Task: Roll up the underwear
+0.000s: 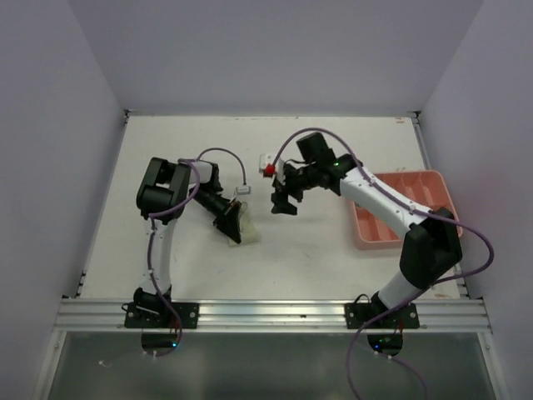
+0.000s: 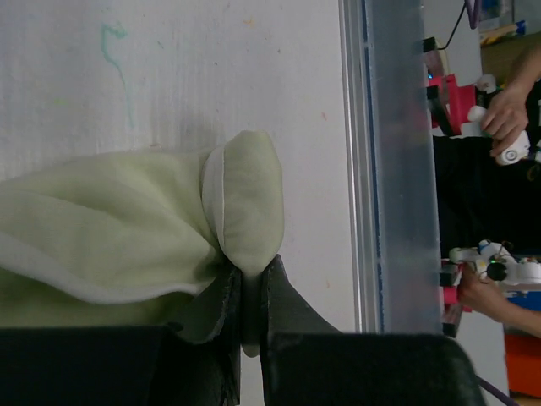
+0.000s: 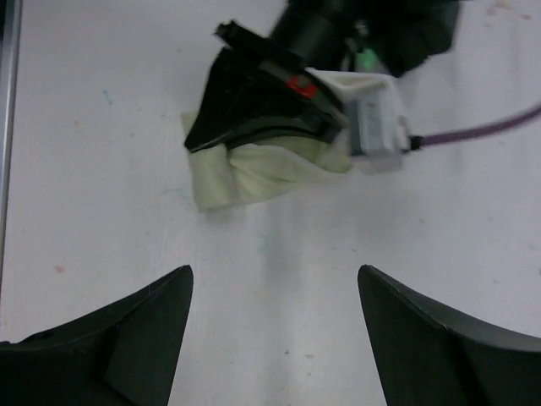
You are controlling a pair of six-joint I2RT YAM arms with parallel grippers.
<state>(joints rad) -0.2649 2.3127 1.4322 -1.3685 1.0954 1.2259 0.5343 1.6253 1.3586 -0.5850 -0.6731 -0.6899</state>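
Note:
A pale yellow-green underwear (image 1: pixel 244 228) lies folded on the white table, left of centre. My left gripper (image 1: pixel 231 227) is shut on it. In the left wrist view the jaws pinch a fold of the cloth (image 2: pixel 245 211) between them at the gripper (image 2: pixel 248 288). In the right wrist view the garment (image 3: pixel 245 173) lies partly under the left gripper (image 3: pixel 254 101). My right gripper (image 1: pixel 281 200) hovers open and empty to the right of the garment, with its fingertips (image 3: pixel 161 296) wide apart around the gripper's middle (image 3: pixel 275 283). The other garments are out of view.
A salmon-pink compartment tray (image 1: pixel 400 208) sits at the right, under the right arm. A small white and red part is fixed to the right gripper. The metal rail (image 1: pixel 275 312) runs along the near edge.

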